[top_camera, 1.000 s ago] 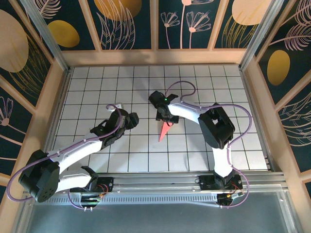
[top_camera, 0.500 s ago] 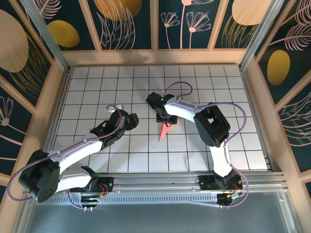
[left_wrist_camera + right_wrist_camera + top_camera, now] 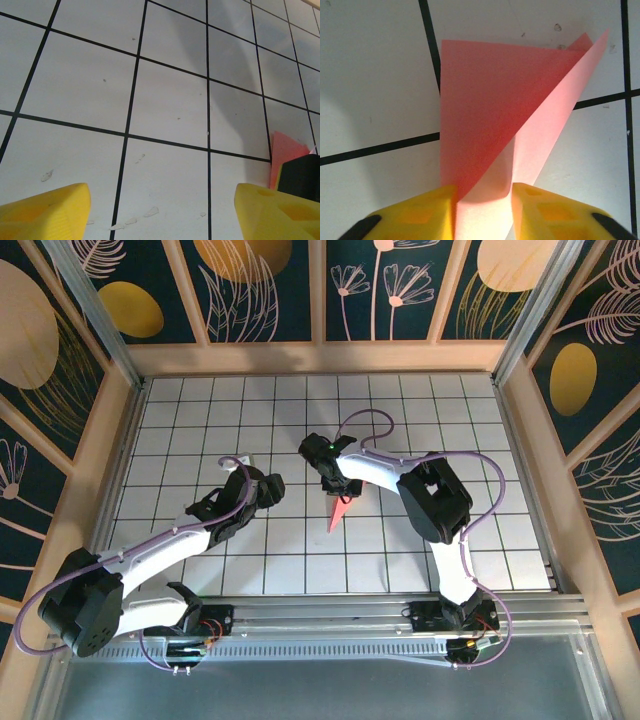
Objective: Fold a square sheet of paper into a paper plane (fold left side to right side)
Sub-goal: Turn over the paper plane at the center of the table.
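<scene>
Risk: my right hand (image 3: 482,194) pinches the pink paper plane (image 3: 485,100) at the middle of the table (image 3: 200,430), flaps bowed apart; I judge it may crease crooked or slip. Left hand (image 3: 160,197) wide open, empty, nearby

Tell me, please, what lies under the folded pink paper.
White gridded table shows around the folded pink paper; the patch directly beneath it is covered. The right gripper pinches its near end.

Right wrist: near end of narrow pink-red folded paper plane (image 3: 485,100) passes between right gripper (image 3: 482,195) jaws, cut off by bottom edge. Top view: end under jaws hidden. Whether jaws pinch it: cannot tell.
</scene>
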Robot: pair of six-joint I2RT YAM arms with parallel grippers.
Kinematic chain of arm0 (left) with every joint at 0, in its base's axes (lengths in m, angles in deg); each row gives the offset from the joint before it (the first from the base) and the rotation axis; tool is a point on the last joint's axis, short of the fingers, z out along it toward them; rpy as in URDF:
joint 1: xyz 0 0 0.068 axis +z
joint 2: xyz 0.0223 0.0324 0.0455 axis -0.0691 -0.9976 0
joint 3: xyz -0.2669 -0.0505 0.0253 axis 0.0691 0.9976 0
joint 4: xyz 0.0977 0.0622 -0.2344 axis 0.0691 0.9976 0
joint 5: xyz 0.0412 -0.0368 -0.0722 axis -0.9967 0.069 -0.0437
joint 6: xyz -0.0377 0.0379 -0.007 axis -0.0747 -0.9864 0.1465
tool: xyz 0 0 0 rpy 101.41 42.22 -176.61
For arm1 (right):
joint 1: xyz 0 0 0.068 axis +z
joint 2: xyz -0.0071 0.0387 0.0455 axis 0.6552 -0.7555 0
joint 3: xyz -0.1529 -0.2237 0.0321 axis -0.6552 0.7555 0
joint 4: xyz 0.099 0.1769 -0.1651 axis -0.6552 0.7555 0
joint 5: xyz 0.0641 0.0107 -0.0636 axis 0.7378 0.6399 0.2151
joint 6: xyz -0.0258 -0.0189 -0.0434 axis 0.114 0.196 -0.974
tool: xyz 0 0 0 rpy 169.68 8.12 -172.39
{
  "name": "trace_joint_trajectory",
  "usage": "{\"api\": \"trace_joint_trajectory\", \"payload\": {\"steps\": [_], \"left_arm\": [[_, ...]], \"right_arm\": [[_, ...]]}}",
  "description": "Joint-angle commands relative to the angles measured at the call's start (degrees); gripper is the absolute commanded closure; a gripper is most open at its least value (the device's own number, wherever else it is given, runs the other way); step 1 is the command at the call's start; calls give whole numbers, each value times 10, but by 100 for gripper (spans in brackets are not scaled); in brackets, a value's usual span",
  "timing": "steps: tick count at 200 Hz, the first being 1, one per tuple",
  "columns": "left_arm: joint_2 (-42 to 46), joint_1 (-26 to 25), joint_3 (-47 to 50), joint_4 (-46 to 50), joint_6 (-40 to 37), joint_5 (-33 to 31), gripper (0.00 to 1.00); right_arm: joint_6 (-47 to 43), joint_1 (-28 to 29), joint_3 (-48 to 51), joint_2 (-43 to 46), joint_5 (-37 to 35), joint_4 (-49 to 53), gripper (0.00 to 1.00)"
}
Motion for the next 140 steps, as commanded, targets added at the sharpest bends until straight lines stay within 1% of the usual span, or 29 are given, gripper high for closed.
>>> {"api": "trace_joint_trajectory", "payload": {"steps": [1, 33, 55, 65, 85, 96, 115, 140], "left_arm": [[-4, 4, 3, 12, -10, -12, 24], [-5, 3, 2, 13, -10, -12, 24], [-5, 3, 2, 11, -8, -9, 24], [-4, 4, 2, 8, -6, -6, 22], [1, 4, 2, 7, 3, -1, 17], [6, 3, 3, 7, 6, 1, 15], [18, 4, 2, 9, 12, 3, 11], [38, 10, 3, 11, 22, 17, 9]], "right_arm": [[16, 6, -1, 23, -23, 22, 71], [20, 8, 6, 38, -23, 23, 81], [23, 8, 9, 51, -25, 26, 90], [23, 9, 10, 58, -27, 28, 94], [23, 9, 14, 77, -30, 31, 98], [23, 10, 17, 88, -34, 32, 100], [17, 10, 24, 110, -41, 32, 100], [2, 10, 36, 142, -52, 19, 100]]}}
